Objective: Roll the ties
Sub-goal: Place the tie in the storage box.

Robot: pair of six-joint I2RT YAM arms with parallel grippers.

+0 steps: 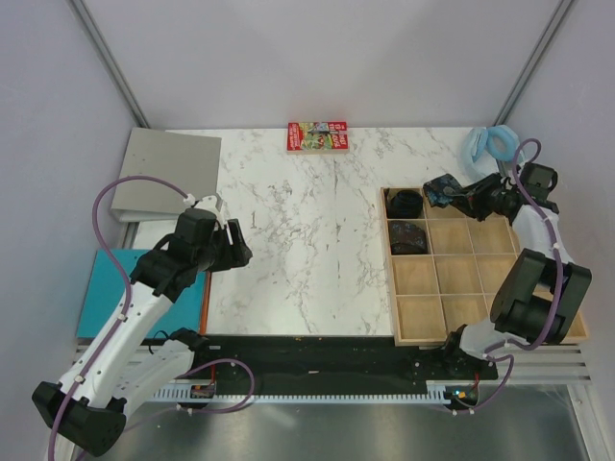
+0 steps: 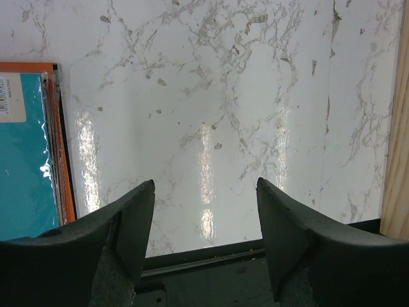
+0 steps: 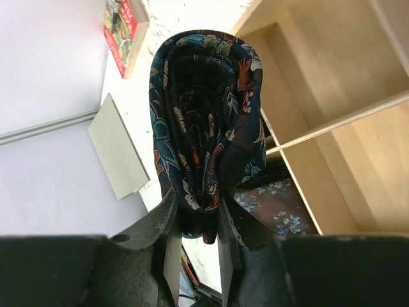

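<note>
Rolled floral tie (image 3: 204, 115) held aloft, two rolled ties (image 1: 407, 237) in compartments

left gripper (image 2: 204, 236) spread wide above marble table (image 2: 223, 96), beside teal folder (image 2: 22, 173).

Navy floral-print tie (image 3: 204, 121); white grey-veined marble table (image 1: 307, 240); red box (image 1: 316, 136)
</note>
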